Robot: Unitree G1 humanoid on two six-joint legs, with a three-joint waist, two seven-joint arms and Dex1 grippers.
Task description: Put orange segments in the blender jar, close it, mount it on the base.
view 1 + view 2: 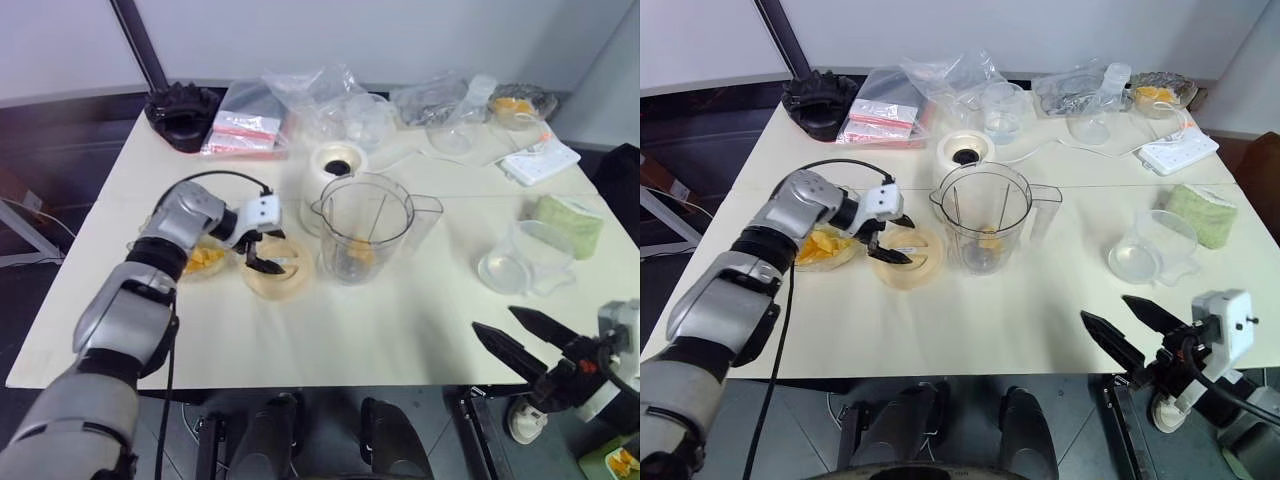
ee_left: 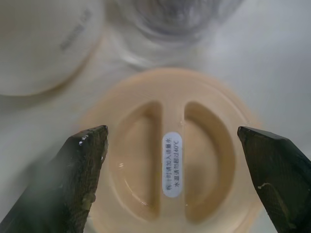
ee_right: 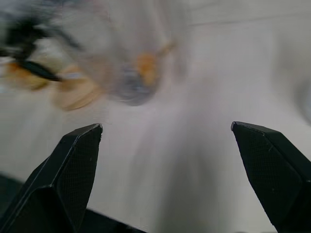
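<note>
**A:** Nearest us, what did we have?

**B:** Our right gripper (image 1: 1132, 336) hung off the near edge of the table (image 1: 1040, 330), its two black fingers spread wide and holding nothing. It pointed loosely toward the middle of the table.

**A:** And farther in?

**B:** Our left gripper (image 1: 262, 250) was poised just above the cream lid (image 1: 278, 268), fingers apart on either side of it and not yet touching. The lid lay flat beside the blender jar (image 1: 366, 228), on the jar's left. The jar stood upright and uncovered, with orange segments (image 1: 358, 250) already at its bottom. A shallow dish (image 1: 820, 250) of more orange pieces sat just left of the lid, under our left wrist.

**A:** Where was the base?

**B:** The base (image 1: 335, 165) stood just behind the jar, dark socket up, touching or nearly touching it; we could not tell which. Beyond it lay plastic bags (image 1: 940, 85) and a black ridged object (image 1: 818, 100) at the far left corner.

**A:** What did we judge could go wrong?

**B:** The lid looked wide and low, so our fingers might close on its rim and skid it across the table, or nudge it into the jar. Our wrist could also clip the dish and spill fruit. Later, lifting the jar so close to the base risked knocking the base over.
</note>
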